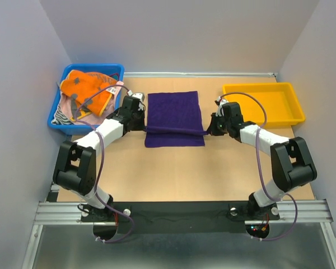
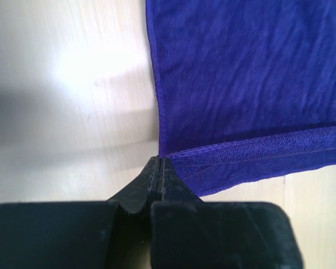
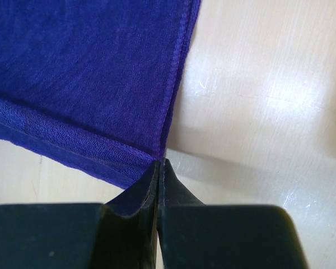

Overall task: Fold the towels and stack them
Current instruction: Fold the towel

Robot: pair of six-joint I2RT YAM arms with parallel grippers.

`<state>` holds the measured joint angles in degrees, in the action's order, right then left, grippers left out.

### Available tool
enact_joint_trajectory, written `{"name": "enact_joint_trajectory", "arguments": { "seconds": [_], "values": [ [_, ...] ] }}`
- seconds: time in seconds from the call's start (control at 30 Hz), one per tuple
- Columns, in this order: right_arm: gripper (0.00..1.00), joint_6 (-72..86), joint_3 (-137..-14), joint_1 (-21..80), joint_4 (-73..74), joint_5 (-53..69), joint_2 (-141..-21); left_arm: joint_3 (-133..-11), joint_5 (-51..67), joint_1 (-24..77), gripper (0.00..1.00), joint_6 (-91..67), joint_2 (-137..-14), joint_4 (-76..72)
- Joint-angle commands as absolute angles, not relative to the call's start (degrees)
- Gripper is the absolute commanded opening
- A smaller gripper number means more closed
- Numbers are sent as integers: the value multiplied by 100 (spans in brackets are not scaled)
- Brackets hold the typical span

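The dark purple towel (image 1: 173, 112) lies spread in the middle of the table. Its near hem (image 1: 176, 131) is raised and stretched taut between my two grippers, above the part that lies flat. My left gripper (image 1: 145, 128) is shut on the left corner of that hem (image 2: 158, 159). My right gripper (image 1: 208, 132) is shut on the right corner (image 3: 161, 162). The towel's flat part (image 2: 252, 67) runs away beyond both sets of jaws (image 3: 84, 61). A grey-and-orange towel (image 1: 89, 87) lies crumpled in the blue bin (image 1: 55, 122), with a pale pink towel (image 1: 117, 89) showing under it.
The blue bin stands at the back left, close beside my left arm. A yellow tray (image 1: 263, 101) stands at the back right, just beyond my right wrist. A striped cloth (image 1: 61, 115) peeks out at the bin's near side. Bare wood (image 1: 179, 174) stretches between the towel and the arm bases.
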<state>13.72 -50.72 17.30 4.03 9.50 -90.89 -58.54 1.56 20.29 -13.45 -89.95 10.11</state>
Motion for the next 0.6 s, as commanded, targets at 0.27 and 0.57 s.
{"name": "enact_joint_trajectory", "arguments": {
  "seconds": [0.27,0.57],
  "values": [
    [3,1555,-4685,1696,316,1134,-9018,-5415,-26,2127,1,-1555,-8938,897],
    [39,1652,-4474,1696,456,1537,-8535,-5195,-26,2329,31,-1889,-8421,993]
  ]
}}
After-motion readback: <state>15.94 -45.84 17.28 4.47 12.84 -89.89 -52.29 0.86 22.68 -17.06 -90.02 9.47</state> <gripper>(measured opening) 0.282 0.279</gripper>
